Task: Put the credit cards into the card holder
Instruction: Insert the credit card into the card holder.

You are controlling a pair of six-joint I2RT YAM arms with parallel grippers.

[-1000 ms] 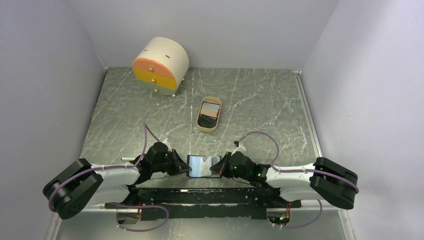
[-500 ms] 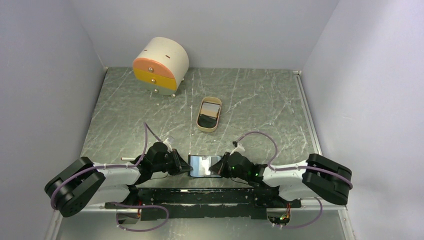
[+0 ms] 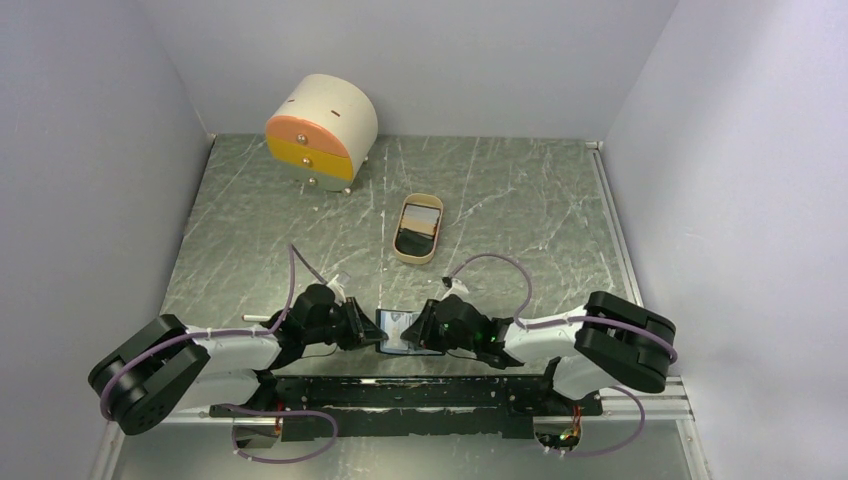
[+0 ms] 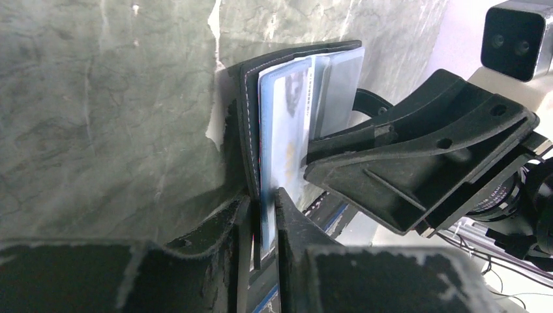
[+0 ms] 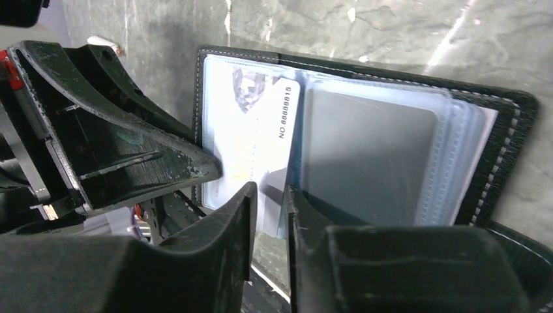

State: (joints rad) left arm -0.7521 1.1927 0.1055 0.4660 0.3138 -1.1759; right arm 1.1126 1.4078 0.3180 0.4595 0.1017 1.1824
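The card holder [image 3: 398, 330] lies open near the table's front edge, between both grippers; its black cover [image 5: 512, 124] frames clear sleeves. A white credit card [image 5: 264, 124] with a printed number sits partly in a left sleeve, its lower end sticking out. My left gripper [image 4: 264, 205] is shut on the holder's left edge, pinching the cover [image 4: 242, 111] and a sleeve. My right gripper [image 5: 272, 195] stands at the card's free end, jaws a little apart on either side of it without pressing it. A grey card [image 5: 368, 156] fills the sleeve beside it.
A tan oval tray [image 3: 436, 213] with something dark inside stands mid-table. A round cream box with orange and yellow drawers [image 3: 320, 130] sits at the back left. Grey walls close in on three sides, and a black rail [image 3: 420, 393] runs along the front edge.
The right arm has slid left, bringing its gripper over the holder, and its jaws have parted off the white card. The left gripper has stayed put on the holder.
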